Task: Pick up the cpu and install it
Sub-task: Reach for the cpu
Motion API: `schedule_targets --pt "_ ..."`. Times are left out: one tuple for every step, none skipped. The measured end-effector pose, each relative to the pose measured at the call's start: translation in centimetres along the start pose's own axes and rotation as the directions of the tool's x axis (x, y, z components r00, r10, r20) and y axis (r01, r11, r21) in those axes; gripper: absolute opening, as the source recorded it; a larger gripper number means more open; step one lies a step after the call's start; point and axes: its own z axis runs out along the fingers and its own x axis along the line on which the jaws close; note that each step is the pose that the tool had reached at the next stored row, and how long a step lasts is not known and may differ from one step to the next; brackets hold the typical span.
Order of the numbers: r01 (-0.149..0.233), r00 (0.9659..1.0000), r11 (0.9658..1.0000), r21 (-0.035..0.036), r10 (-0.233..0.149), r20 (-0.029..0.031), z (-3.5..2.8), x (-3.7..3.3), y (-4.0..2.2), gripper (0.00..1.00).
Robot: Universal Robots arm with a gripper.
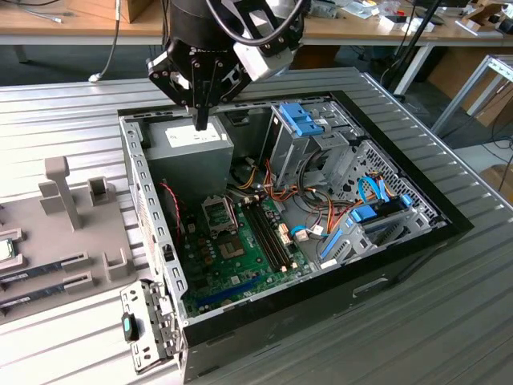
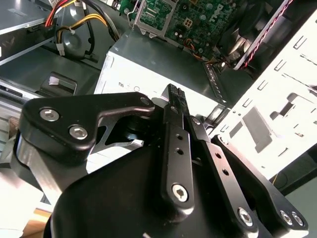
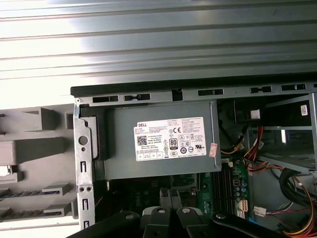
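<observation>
Jaws pressed together hover over power supply (image 1: 175, 160) beside case (image 1: 143, 192) edge, cpu (image 1: 6, 250) well apart

A grey metal table (image 1: 72, 112) with long ribs carries everything. Directly below the fingers (image 1: 200, 96) of the gripper (image 1: 200, 124), an open black computer case (image 1: 321, 321) lies on the table with its open side up. From the fingers toward the exterior view's left, close beside the case, a flat grey fixture plate (image 1: 36, 216) with upright blocks lies on the table. In the first wrist view, the ribbed surface goes on beyond the case wall.
</observation>
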Motion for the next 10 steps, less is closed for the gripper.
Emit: schedule_targets --pt "0.000 1.0000 1.0000 0.0000 0.000 0.0000 0.00 0.03 0.00 0.11" --pt "0.000 1.0000 1.0000 0.0000 0.000 0.0000 0.00 0.12 -0.01 0.11" --pt "0.000 1.0000 1.0000 0.0000 0.000 0.0000 0.00 0.20 -0.02 0.11" --pt "0.000 1.0000 1.0000 0.0000 0.000 0.0000 0.00 0.25 -0.02 0.11" --pt "0.000 1.0000 1.0000 0.0000 0.000 0.0000 -0.01 0.28 -0.02 0.11" --pt "0.000 1.0000 1.0000 0.0000 0.000 0.0000 -0.01 0.33 -0.03 0.11" --pt "0.000 1.0000 1.0000 0.0000 0.000 -0.0001 -0.01 0.38 -0.03 0.11" --pt "0.000 1.0000 1.0000 0.0000 0.000 0.0000 -0.01 0.45 -0.04 0.11" --pt "0.000 1.0000 1.0000 0.0000 0.000 0.0000 -0.01 0.50 -0.04 0.11" --pt "0.000 1.0000 1.0000 -0.0001 0.000 0.0000 -0.01 0.58 -0.04 0.11"
